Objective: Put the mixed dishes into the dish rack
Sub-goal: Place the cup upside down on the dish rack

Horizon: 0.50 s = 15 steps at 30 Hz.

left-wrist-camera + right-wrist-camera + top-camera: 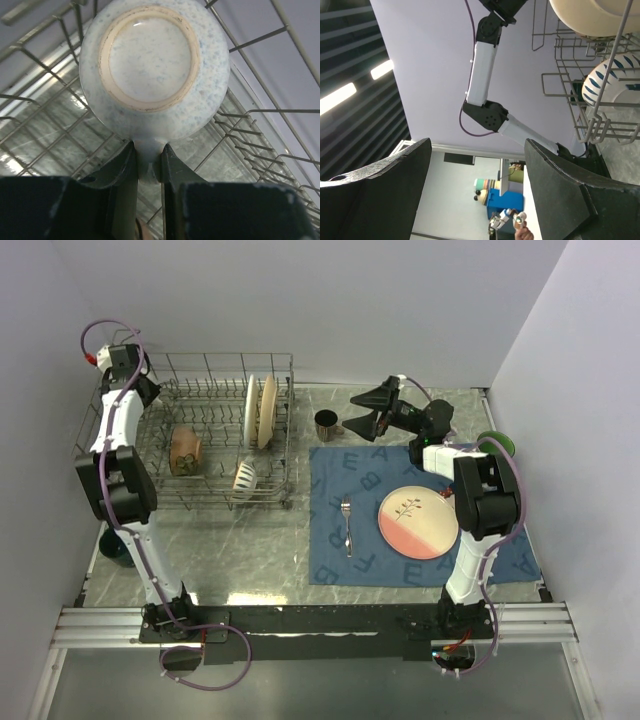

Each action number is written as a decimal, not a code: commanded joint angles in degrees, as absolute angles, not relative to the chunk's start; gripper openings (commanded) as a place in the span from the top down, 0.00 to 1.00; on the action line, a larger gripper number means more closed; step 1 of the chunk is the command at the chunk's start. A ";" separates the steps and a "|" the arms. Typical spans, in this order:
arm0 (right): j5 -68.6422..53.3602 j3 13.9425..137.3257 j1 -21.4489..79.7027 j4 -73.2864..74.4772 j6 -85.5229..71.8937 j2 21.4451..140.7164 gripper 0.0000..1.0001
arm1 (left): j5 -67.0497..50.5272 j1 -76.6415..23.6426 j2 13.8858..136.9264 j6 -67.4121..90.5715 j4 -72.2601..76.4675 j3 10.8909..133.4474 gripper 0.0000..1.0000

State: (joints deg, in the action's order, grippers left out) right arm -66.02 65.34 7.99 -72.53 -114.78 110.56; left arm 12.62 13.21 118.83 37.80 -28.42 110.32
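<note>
Left gripper (148, 150) clamped on speckled bowl's handle; I hold it over dish rack (225, 357) wires | right gripper (358, 412) wide open, empty, beside dark mug (326, 422) | pink-and-cream plate (418, 523), fork (346, 525) on placemat (480, 550)

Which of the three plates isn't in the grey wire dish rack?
The pink-and-cream round plate, lying flat on the blue lettered placemat. The white plate and tan plate stand on edge inside the dish rack.
</note>
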 commanded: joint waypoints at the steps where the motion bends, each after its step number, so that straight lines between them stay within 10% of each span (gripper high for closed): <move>1: -66.18 67.67 8.09 -80.95 -131.22 111.97 0.17 | 11.60 13.54 120.14 39.99 -23.91 116.28 0.99; 15: -68.29 67.85 8.00 -72.61 -123.33 108.72 0.16 | 11.87 14.24 129.90 41.56 -28.92 123.93 0.99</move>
